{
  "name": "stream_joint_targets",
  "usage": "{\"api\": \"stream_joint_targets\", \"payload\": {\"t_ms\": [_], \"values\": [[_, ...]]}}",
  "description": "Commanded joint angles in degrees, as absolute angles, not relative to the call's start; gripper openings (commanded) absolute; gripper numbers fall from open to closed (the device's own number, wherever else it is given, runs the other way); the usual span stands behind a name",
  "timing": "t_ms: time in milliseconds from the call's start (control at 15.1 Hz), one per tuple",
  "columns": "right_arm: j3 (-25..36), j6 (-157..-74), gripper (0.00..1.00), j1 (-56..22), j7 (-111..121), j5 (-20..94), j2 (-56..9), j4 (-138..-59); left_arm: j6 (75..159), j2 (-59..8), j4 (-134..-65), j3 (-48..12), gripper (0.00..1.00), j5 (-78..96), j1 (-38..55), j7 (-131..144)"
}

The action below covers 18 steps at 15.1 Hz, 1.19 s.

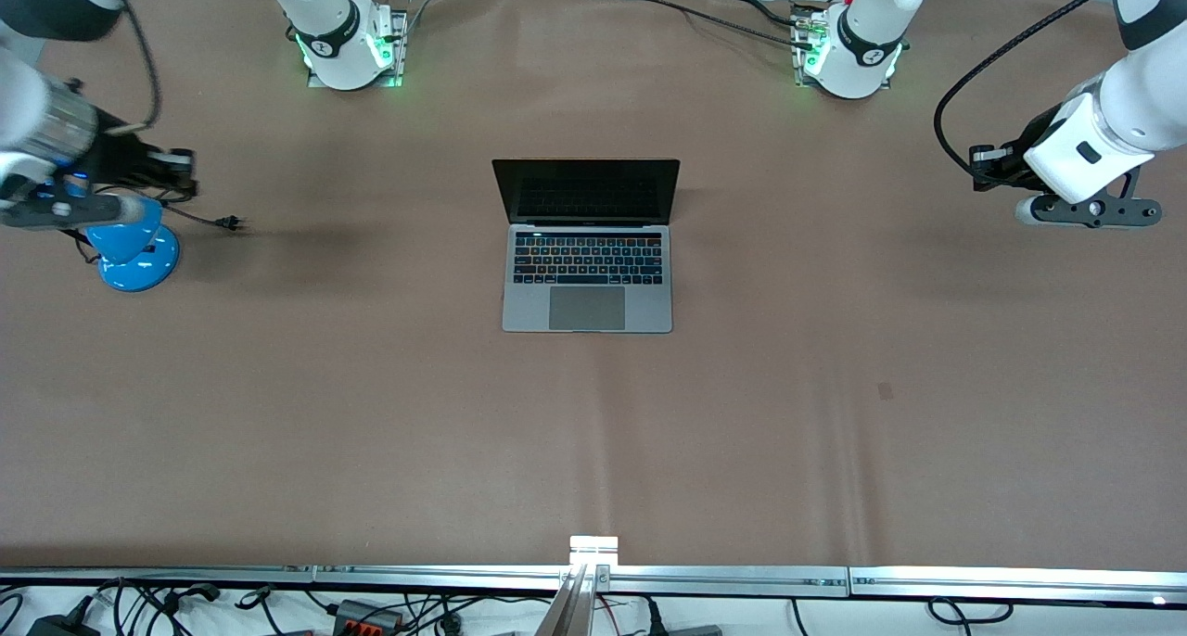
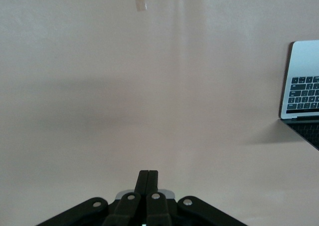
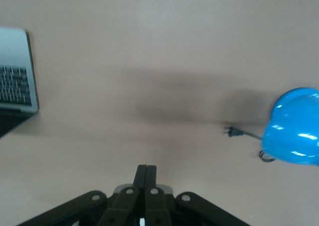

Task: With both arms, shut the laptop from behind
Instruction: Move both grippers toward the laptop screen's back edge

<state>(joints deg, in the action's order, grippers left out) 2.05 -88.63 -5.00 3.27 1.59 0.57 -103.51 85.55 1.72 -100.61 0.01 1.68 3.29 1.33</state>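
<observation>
The space-grey laptop (image 1: 587,247) stands open in the middle of the table, its black screen upright and its keyboard and trackpad toward the front camera. My left gripper (image 1: 979,167) hangs above the table toward the left arm's end, well apart from the laptop, with its fingers shut and empty. My right gripper (image 1: 188,169) hangs above the table toward the right arm's end, also shut and empty. The left wrist view shows its shut gripper (image 2: 148,174) and a corner of the laptop (image 2: 301,81). The right wrist view shows its shut gripper (image 3: 146,169) and the laptop's edge (image 3: 15,81).
A blue desk lamp base (image 1: 139,251) sits under the right arm, its black cord and plug (image 1: 230,222) lying on the brown table cover; both show in the right wrist view, lamp (image 3: 294,128) and plug (image 3: 233,131). A small mark (image 1: 885,391) lies on the cover.
</observation>
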Motion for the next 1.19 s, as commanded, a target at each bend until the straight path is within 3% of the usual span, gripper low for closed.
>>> {"api": "stream_joint_targets", "payload": {"t_ms": [0,265,464,596,861,1126], "values": [[2.2,-86.2,0.0,-7.9,4.0,5.6,-1.0,-106.2,86.2,2.0,-105.2,-0.6,0.0,6.6,3.9,-0.3],[2.2,-87.4,0.0,-11.3,4.1,11.5,-2.2,-111.1,94.6,3.7,-115.5,-10.6,0.0,13.7,4.0,3.8],[2.2,-87.7,0.0,-18.9,4.0,14.8,-3.0,-114.9,99.8,7.8,-125.1,-13.3,0.0,21.1,4.4,8.7],[2.2,-91.2,0.0,-22.4,3.4,19.9,-2.4,-119.2,101.7,9.7,-128.2,-19.1,0.0,23.0,3.8,8.9],[2.2,-94.9,0.0,-31.4,2.5,23.0,-3.3,-121.7,107.0,11.9,-133.1,-25.4,0.0,29.0,4.0,9.7],[2.2,-99.2,0.0,-39.0,-4.5,23.9,-5.9,-121.7,116.0,9.9,-135.1,-33.9,0.0,31.6,4.3,13.6]]}}
